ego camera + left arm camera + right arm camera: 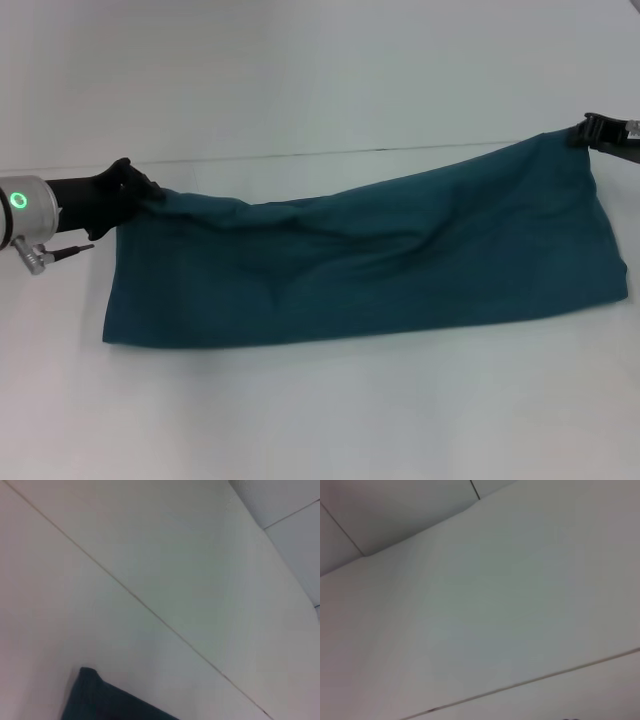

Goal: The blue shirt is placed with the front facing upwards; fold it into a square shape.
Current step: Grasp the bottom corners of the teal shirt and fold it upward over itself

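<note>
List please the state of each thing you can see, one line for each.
blue shirt: folded into a long band, held up at both far corners, near edge lying on the table.
left gripper: starting to open on one shirt corner.
right gripper: shut on the other corner.

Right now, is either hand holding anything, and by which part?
Both hold the shirt, folded into a long band: the left hand at its far left corner, the right hand at its far right corner, stretched between them.

Left arm (40, 205): silver wrist, green ring light, thin cable, black end; right arm (610, 135) seemingly black.
</note>
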Controlling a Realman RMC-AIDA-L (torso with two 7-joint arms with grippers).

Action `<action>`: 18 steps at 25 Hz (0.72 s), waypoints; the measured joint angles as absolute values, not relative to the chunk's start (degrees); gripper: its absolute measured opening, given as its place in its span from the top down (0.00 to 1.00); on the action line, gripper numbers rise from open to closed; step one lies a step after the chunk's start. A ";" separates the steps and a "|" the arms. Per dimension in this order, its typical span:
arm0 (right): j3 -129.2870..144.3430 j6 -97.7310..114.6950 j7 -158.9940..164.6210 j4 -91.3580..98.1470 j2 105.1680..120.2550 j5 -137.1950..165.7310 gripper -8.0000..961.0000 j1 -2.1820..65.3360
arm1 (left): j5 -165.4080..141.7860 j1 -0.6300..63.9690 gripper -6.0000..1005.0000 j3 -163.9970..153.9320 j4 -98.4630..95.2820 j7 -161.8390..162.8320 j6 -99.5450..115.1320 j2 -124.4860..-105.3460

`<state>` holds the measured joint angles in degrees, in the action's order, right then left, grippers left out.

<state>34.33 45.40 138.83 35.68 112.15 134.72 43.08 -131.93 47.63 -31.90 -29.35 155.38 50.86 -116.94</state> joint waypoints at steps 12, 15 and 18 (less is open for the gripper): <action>34.25 46.41 139.64 34.56 111.21 134.65 0.89 42.32 | -124.97 46.00 0.81 -31.80 -29.42 149.17 50.52 -117.13; 34.23 46.49 139.65 34.67 110.76 134.67 0.73 42.25 | -123.04 45.09 0.73 -31.83 -29.40 148.79 50.75 -116.86; 34.12 46.87 139.73 34.71 109.88 134.67 0.67 42.14 | -122.90 44.82 0.56 -31.92 -29.45 148.87 51.02 -116.80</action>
<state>34.12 46.87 139.73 34.71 109.88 134.67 42.14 -122.90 44.82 -31.92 -29.45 148.87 51.02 -116.80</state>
